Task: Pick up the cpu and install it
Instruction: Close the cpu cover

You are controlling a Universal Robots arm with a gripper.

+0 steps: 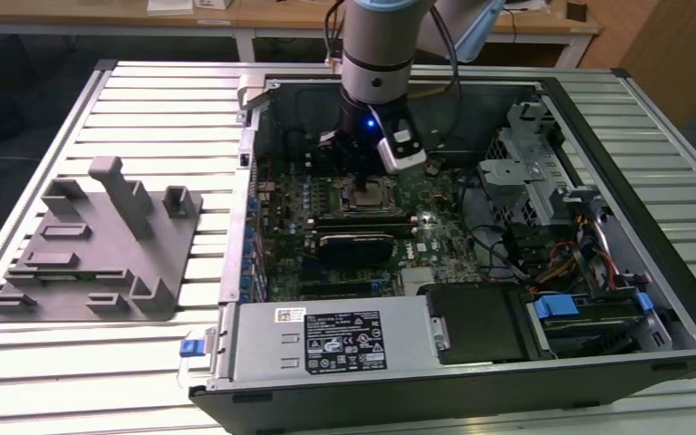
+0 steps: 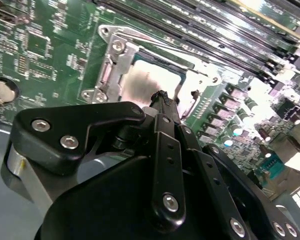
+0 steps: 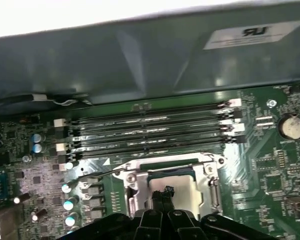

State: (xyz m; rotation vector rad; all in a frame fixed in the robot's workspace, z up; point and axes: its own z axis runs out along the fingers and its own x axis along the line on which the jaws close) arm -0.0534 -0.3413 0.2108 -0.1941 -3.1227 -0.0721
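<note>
The cpu (image 2: 147, 85) lies flat inside the open socket frame (image 2: 107, 75) on the motherboard (image 1: 433, 240), its silvery top catching the light in both wrist views. The claw (image 2: 162, 96) hangs directly over it. Its fingertips (image 3: 166, 191) look drawn together with nothing pinched between them, at or just above the chip's top face; actual contact cannot be made out.

Judging from this, the placing is largely done and seating is the step in hand. It is best done with the chip level and square to the frame. Any pressure should go straight down, light and centred, since a sideways nudge could tilt a corner onto the frame's edge. Whether the cpu is fully home cannot be told.

The first wrist view adds the row of memory slots (image 3: 150, 132) beyond the socket, a coin cell (image 3: 292, 127) and the case wall (image 3: 155, 55) behind them. The second wrist view gives the claw's black linkage close up and the gap between the chip's rim and the frame. The exterior view supplies the wider setting: the arm (image 1: 379, 45) upright over the open computer case (image 1: 674, 299), the power supply (image 1: 336, 340) along the near edge, and a grey parts fixture (image 1: 94, 245) on the slatted desk (image 1: 155, 109), well apart from the case.
</note>
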